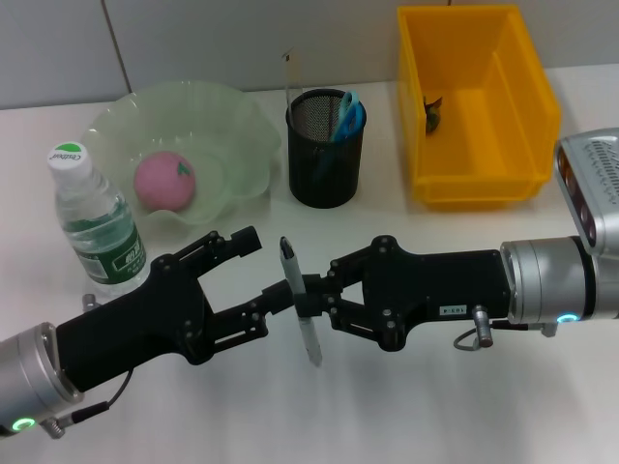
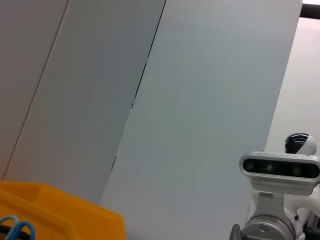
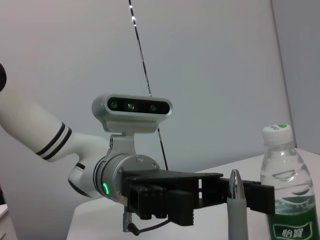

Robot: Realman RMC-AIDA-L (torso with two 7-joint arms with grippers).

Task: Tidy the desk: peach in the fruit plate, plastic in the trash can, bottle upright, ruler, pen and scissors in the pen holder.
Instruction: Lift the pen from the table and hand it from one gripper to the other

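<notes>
Right, both hands meet mid-counter, facing each other above the white counter (image 1: pixel 435 406). The right hand (image 1: pixel 311 298) is clamped on the pen (image 1: pixel 300 309), which stands nearly upright between its fingers, dark end toward the back. The left hand (image 1: pixel 266 280) is spread wide, 1 finger (image 1: pixel 274 300) touching or just beside the pen, the other finger (image 1: pixel 232 242) raised well clear of it. Behind them, the peach (image 1: pixel 164 181) sits in the green fruit plate (image 1: pixel 242 126). The bottle (image 1: pixel 95 224) stands upright at the left, white cap on top. The black mesh pen holder (image 1: pixel 325 164) holds the blue-handled scissors (image 1: pixel 348 114) and the ruler (image 1: pixel 289 82). The yellow trash can (image 1: pixel 522 145) at the back right has something small and dark inside.
</notes>
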